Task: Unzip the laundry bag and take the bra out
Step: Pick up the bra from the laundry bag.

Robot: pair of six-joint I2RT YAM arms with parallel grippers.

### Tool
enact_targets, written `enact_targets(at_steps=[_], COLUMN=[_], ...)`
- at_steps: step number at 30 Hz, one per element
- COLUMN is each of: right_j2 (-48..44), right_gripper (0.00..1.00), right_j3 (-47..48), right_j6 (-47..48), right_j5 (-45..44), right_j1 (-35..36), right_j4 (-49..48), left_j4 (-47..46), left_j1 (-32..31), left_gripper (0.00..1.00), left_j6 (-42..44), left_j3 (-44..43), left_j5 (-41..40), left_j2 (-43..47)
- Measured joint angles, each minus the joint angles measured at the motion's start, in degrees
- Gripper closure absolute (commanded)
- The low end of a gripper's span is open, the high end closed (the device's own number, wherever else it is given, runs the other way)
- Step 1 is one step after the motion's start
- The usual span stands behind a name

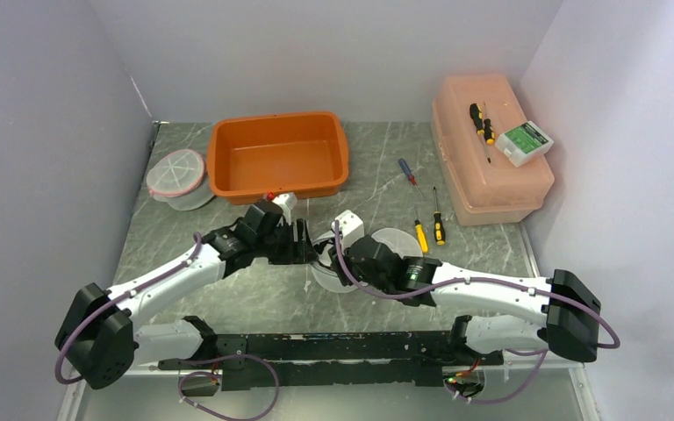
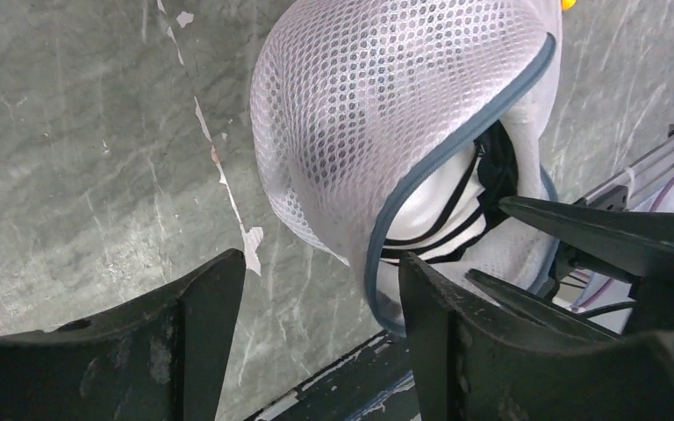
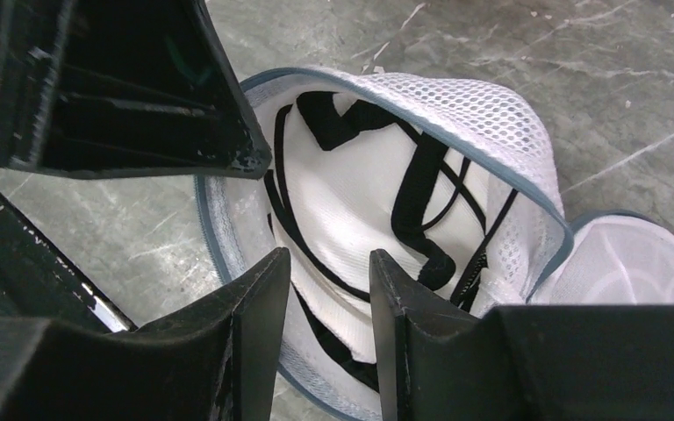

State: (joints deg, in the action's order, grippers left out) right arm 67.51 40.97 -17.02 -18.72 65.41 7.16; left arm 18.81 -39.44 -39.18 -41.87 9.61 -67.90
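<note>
Clearly we saw left gripper wide open, empty, beside unzipped bag; right gripper half-closed over bra, hold unclear.

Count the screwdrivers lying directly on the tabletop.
3, all right of the orange tub: a small red-and-blue one, then a yellow one and a black-and-yellow one side by side nearer the right arm. The arms may hide others.

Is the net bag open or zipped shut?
Open: the bag gapes wide, and the bra with black straps shows inside.
</note>
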Motion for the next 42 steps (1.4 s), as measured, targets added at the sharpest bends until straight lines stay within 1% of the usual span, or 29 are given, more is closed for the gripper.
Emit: enact_targets(at_steps=[3, 5, 7, 9, 11, 12, 14, 18, 22, 28, 34, 42], right_j2=[0.00, 0.00, 0.00, 0.00, 0.00, 0.00, 0.00, 0.00, 0.37, 5.81, 10.45, 11.98], right_gripper=[0.58, 0.58, 0.57, 0.57, 0.57, 0.56, 0.53, 0.44, 0.40, 0.37, 0.35, 0.34], right_j3=[-0.72, -0.98, -1.38, -1.60, -1.75, -1.84, -2.05, -2.69, -2.82, -2.60, -1.20, -0.50], right_j6=[-0.02, -0.02, -0.04, -0.07, -0.09, -0.11, -0.11, -0.55, -0.66, -0.50, -0.52, -0.72], right_j5=[0.90, 1.31, 1.70, 2.01, 2.36, 2.45, 2.64, 2.80, 2.82, 2.82, 2.82, 2.27], right_j1=[0.00, 0.00, 0.07, 0.24, 0.52, 0.66, 0.81, 0.92, 0.92, 0.92, 0.92, 0.90], right_j4=[-0.35, -0.42, -0.81, -1.05, -1.25, -1.31, -1.60, -2.34, -3.45, -5.60, -6.91, -7.65], left_j4=[1.92, 2.71, 3.63, 4.33, 5.35, 5.90, 6.62, 7.32, 6.47, 3.63, 2.58, 2.56], left_j1=[0.00, 0.00, 0.00, 0.00, -0.02, -0.02, -0.02, -0.24, -1.05, -3.08, -3.41, -3.41], left_gripper=[0.37, 0.43, 0.58, 0.76, 0.92, 0.96, 0.97, 0.97, 0.97, 0.97, 0.97, 0.97], left_j6=[-2.69, -3.87, -5.27, -5.97, -6.51, -6.71, -6.82, -6.34, -4.92, -2.36, -0.70, -0.42], left_j3=[-1.07, -1.33, -1.46, -1.73, -2.43, -2.84, -3.63, -4.11, -3.80, -1.60, -1.09, 0.74], left_j5=[-0.07, -0.20, -0.28, -0.31, -0.44, -0.50, -0.85, -1.90, -2.23, -2.40, -2.54, -2.97], left_j2=[0.70, 0.68, 0.55, 0.11, -0.79, -1.27, -2.05, -2.36, -2.47, -2.51, -3.19, -2.23])
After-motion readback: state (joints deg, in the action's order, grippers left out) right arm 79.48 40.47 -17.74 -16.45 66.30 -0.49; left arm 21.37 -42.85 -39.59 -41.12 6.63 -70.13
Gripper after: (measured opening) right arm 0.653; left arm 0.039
